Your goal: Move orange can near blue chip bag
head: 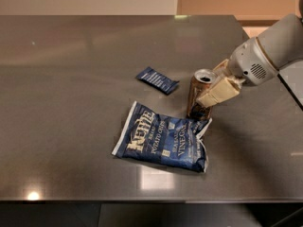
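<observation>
The orange can (195, 94) stands upright on the grey table (71, 65), with its silver top open. Its base touches the upper right corner of the blue chip bag (163, 138), which lies flat with its white lettering facing up. My gripper (209, 84) reaches in from the right on a white arm. Its tan fingers (219, 91) are opening around the can's right side, one in front and one behind.
A small flat dark-blue packet (157, 79) lies just behind and to the left of the can. The table's right edge (289, 86) runs under my arm. The front edge is a little below the bag.
</observation>
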`<action>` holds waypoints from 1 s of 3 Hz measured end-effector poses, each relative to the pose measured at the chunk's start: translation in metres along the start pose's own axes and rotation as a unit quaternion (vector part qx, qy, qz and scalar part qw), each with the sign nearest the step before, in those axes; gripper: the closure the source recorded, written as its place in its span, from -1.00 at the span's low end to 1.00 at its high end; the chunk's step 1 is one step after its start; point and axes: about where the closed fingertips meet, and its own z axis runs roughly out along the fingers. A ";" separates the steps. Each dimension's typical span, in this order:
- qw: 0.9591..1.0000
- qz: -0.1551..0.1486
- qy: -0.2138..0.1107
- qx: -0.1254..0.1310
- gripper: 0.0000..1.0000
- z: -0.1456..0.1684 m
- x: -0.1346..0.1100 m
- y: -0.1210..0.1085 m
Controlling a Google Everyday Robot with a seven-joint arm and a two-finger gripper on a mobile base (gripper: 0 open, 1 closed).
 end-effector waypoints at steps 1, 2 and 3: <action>1.000 -0.002 0.003 0.004 -0.45 0.003 0.007 0.001; 1.000 -0.011 -0.003 0.009 -0.90 0.003 0.011 0.002; 1.000 -0.012 -0.002 0.008 -1.00 0.004 0.010 0.003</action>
